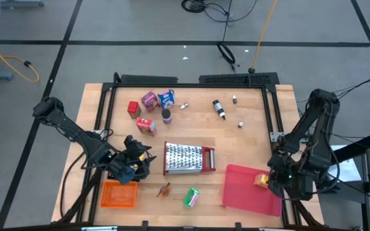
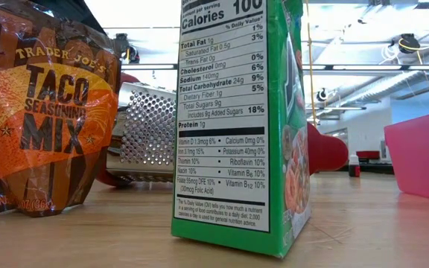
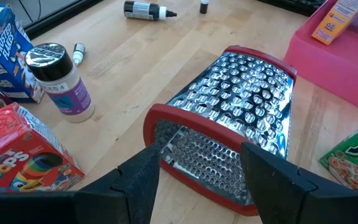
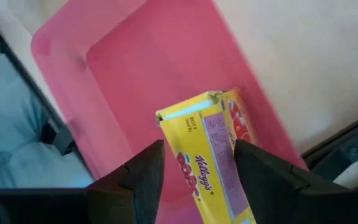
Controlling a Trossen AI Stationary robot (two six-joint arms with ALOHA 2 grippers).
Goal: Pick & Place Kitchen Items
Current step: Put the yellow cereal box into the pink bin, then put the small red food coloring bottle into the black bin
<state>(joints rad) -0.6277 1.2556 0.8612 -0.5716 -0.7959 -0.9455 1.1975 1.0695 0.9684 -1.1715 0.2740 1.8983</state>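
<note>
Kitchen items (image 1: 166,98) are mostly bunched up toward 11 o'clock on the table (image 1: 255,141): a red box (image 1: 133,108), a pink-purple box (image 1: 149,99), a blue cereal box, a dark-lidded jar (image 1: 166,116) and a Froot Loops box (image 1: 145,126). A black bottle (image 1: 219,110) lies alone toward 1 o'clock.

Down near 6 o'clock a green cereal box (image 1: 191,197) and a taco seasoning packet (image 1: 164,189) sit just beside each other, with an orange basket (image 1: 119,194) at about 7 o'clock.

The steel grater (image 1: 189,158) lies on its side in the middle. The left gripper (image 1: 140,160) is right at the grater's 9 o'clock end, jaws apart, nothing between them, pointing at the grater's red-rimmed end.

The right gripper (image 1: 272,181) is at 4 o'clock, over the red tray (image 1: 249,192). A yellow cereal box (image 4: 207,143) sits between its jaws above the tray floor. Honestly can't tell whether it's clamped on that box or has let go.
</note>
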